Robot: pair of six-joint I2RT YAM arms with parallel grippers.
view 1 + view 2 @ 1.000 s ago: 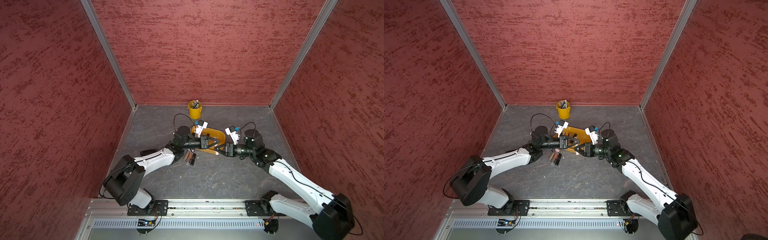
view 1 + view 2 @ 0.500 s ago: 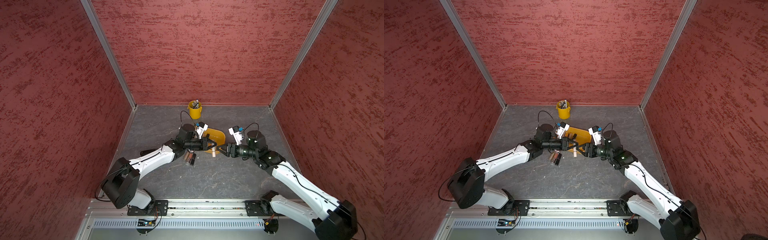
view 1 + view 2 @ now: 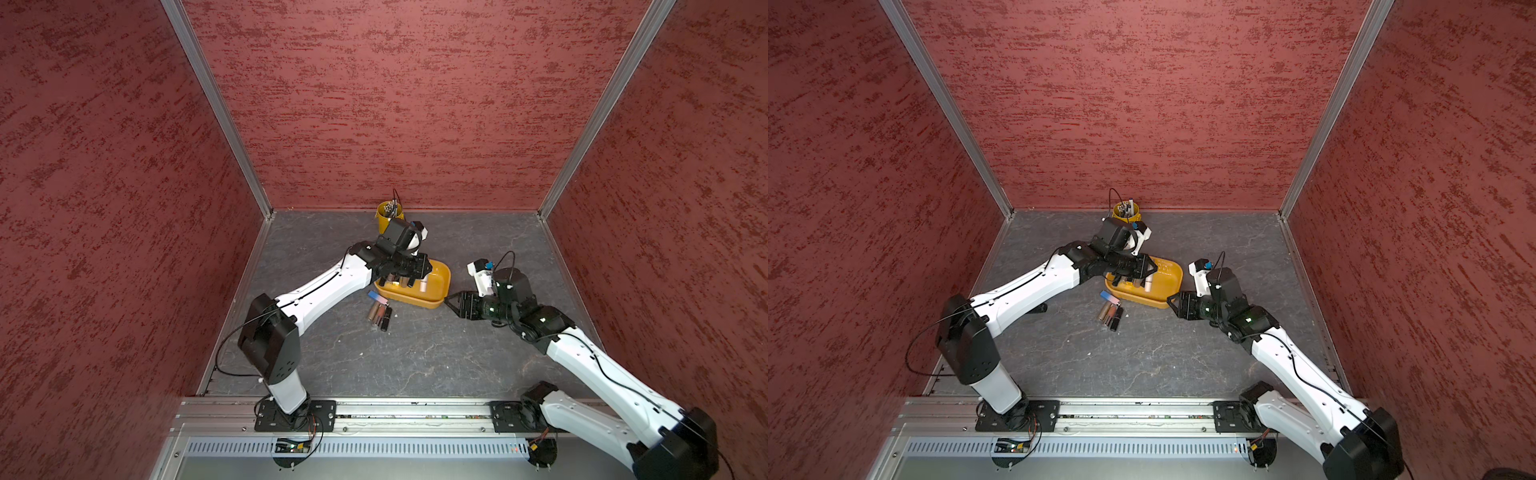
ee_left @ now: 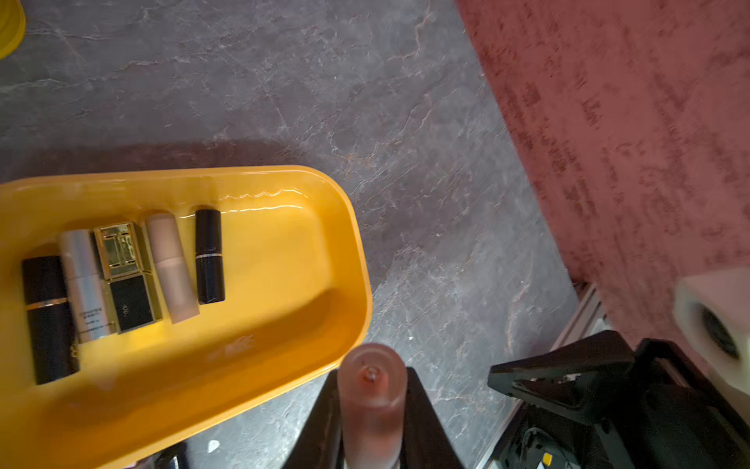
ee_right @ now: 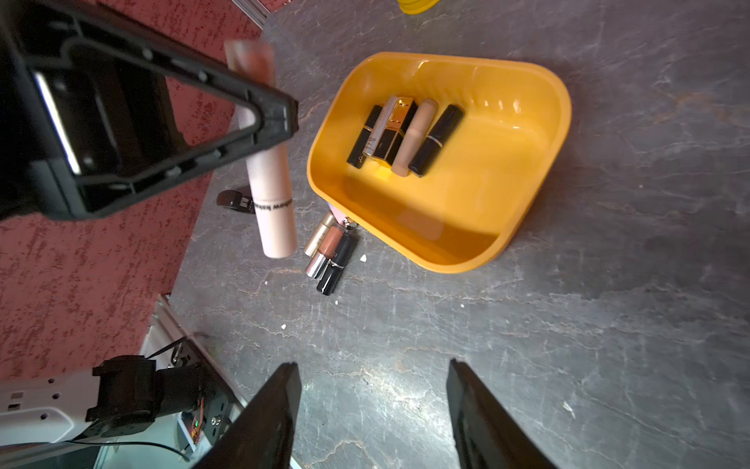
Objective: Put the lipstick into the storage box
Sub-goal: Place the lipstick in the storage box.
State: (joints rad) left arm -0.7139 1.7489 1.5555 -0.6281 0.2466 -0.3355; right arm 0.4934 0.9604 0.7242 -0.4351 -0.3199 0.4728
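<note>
On the left, the left hand (image 4: 372,410) is closed firmly on a pale pink lipstick (image 5: 272,195) and holds it in the air, with its free end down. In both top views this hand hangs over the yellow-orange storage box (image 3: 419,300), so I judge that the step in hand is the placing. The lipstick is above the box, not yet inside. The next move calls for lowering it toward the free part of the floor of the box, beside the five lipsticks (image 4: 126,276) lying in a row there, and only then opening the hand.

Just in front of the box, a few more lipsticks (image 3: 379,311) wait on the table (image 3: 415,365). To the right, the right hand (image 5: 373,365) is about half open and empty, close to the near corner of the box.

The table is dark grey, like stone. Rough red walls (image 3: 415,104) close it on three sides, and a small yellow bucket (image 3: 388,214) stands at the back.
</note>
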